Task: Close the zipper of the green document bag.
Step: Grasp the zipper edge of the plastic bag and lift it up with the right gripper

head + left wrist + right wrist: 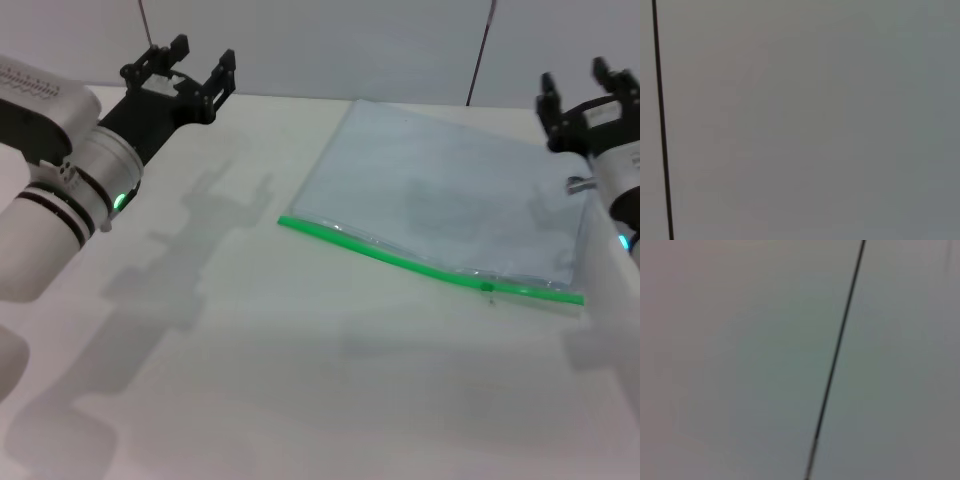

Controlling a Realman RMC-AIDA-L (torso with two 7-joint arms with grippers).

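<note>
The green document bag [450, 190] lies flat on the white table [300, 380], right of centre in the head view. It is a translucent pale blue-grey pouch. Its zipper [400, 260] is a bright green strip along the near long edge, running from mid-table toward the right. A small dark slider tab [487, 288] sits near the strip's right end. My left gripper [203, 56] hovers open at the far left, well apart from the bag. My right gripper [577, 80] hovers open by the bag's far right corner, holding nothing. Both wrist views show only a wall.
A grey wall with thin dark vertical seams [661, 120] [835, 360] stands behind the table. The arms' shadows fall on the white tabletop at left and right. Bare table lies in front of the bag.
</note>
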